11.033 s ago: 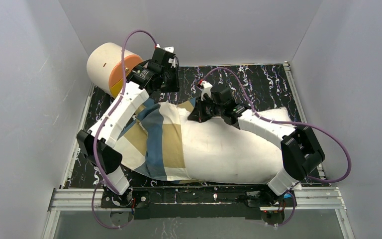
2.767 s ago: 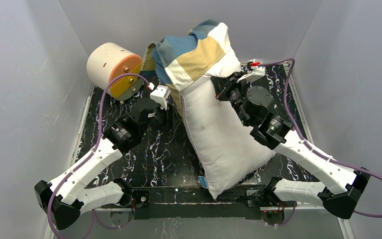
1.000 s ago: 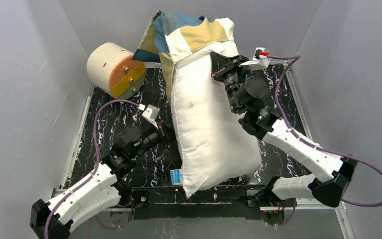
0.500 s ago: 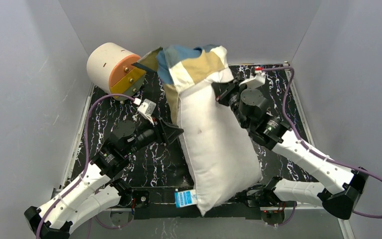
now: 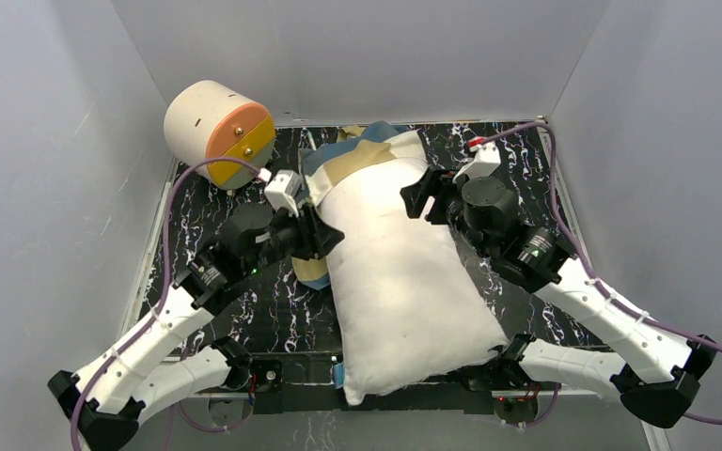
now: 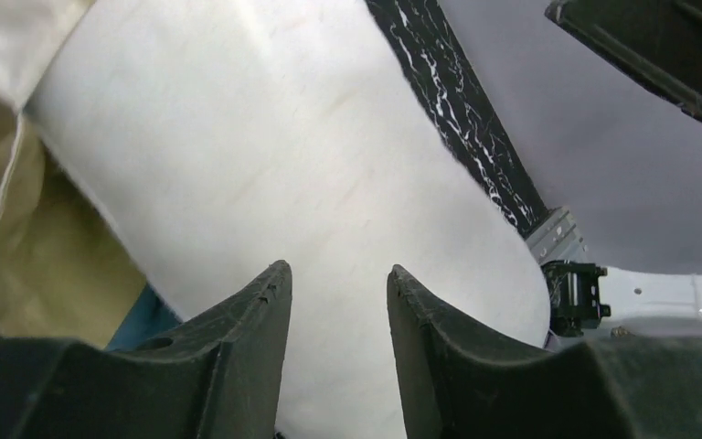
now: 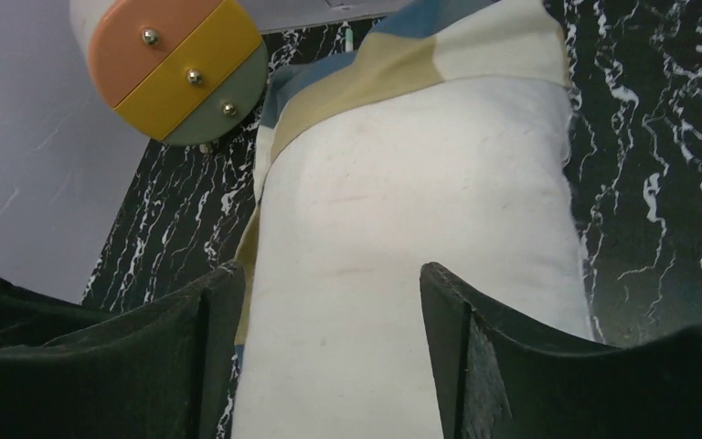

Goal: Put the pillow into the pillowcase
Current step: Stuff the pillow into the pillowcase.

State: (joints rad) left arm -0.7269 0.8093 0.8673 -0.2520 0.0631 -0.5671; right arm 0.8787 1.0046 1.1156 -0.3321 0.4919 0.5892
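A plump white pillow (image 5: 400, 282) lies lengthwise on the black marbled worktop (image 5: 517, 160), its far end tucked into the blue, tan and cream pillowcase (image 5: 357, 160). The left gripper (image 6: 334, 274) and right gripper (image 7: 329, 270) flank it, both spread, perhaps touching it. A cream-and-orange cylinder (image 5: 216, 130) sits far left.

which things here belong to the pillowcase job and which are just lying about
Part of the job: pillow; pillowcase, over only the pillow's far end; left gripper and right gripper, both open.
Just lying about: cream cylinder with an orange, yellow and green end face.
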